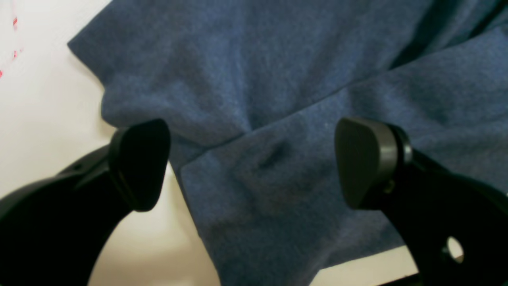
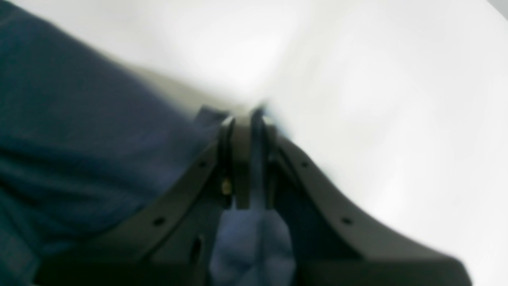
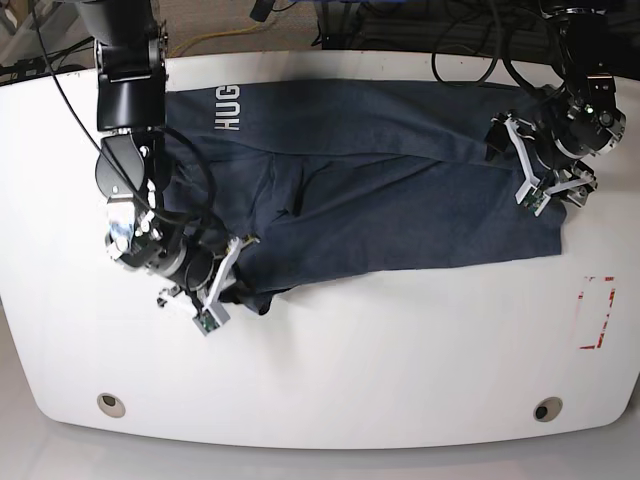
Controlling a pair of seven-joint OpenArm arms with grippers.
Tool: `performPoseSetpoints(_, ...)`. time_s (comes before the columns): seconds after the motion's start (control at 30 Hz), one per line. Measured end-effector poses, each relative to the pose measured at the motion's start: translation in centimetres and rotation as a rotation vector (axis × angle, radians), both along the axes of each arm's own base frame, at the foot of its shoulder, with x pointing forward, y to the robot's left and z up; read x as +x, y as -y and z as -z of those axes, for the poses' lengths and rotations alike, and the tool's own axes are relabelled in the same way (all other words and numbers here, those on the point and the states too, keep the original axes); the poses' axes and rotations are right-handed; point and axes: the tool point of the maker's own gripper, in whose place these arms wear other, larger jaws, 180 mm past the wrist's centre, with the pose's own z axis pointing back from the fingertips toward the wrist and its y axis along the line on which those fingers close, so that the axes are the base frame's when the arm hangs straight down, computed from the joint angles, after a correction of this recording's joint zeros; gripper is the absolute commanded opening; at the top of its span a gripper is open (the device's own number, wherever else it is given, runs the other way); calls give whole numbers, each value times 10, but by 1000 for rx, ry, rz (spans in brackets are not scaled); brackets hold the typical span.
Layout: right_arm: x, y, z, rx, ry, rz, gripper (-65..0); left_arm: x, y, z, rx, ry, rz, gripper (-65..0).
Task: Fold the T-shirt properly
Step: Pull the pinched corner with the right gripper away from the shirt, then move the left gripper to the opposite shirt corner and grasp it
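The dark blue T-shirt (image 3: 400,190) lies spread across the white table (image 3: 380,360), with white lettering (image 3: 228,108) near its far left end. My left gripper (image 3: 538,168) is open just above the shirt's right end. In the left wrist view the left gripper (image 1: 252,163) straddles folded blue fabric (image 1: 278,79), with both pads apart. My right gripper (image 3: 225,278) is at the shirt's front left corner. In the right wrist view the right gripper (image 2: 243,123) is shut on a bunch of the shirt's fabric (image 2: 254,242). That view is blurred.
A red tape rectangle (image 3: 597,312) marks the table at the right, in front of the left gripper. Two round holes (image 3: 111,404) (image 3: 545,409) sit near the table's front edge. Cables (image 3: 400,20) run along the back.
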Motion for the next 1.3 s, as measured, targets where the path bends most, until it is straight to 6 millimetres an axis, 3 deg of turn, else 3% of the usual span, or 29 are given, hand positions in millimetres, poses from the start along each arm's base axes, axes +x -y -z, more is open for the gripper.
performPoseSetpoints(0.13, -27, -9, 12, -4, -30, -25, -409, -1, -9, 6, 13, -25, -8, -39)
performPoseSetpoints(0.2, -29, -11, 10, -1, -21, -30, -325, -2, -11, 6, 17, -29, -10, -39)
performPoseSetpoints(0.3, -22, -5, 1, 20, 3, -2, -265, -2, -11, 7, 16, -30, -10, -39)
performPoseSetpoints(0.43, 9, 13, -9, 19, 19, 62, -265, -1, -11, 6, 18, -26, -10, -39)
performPoseSetpoints(0.57, 42, 15, -7, 66, -19, 92, -265, 0, -10, 5, 14, -25, -7, -39)
performPoseSetpoints(0.83, 88, 39, 28, 168, -137, 225, -265, 0, -9, 6, 11, -24, -8, -39)
performPoseSetpoints(1.07, 98, 50, 58, 266, -195, 323, -265, 0, -9, 5, 12, -24, -8, -39)
performPoseSetpoints(1.3, 82, 27, 86, 217, -243, 266, -265, 0, -9, 5, 11, -23, -8, -39)
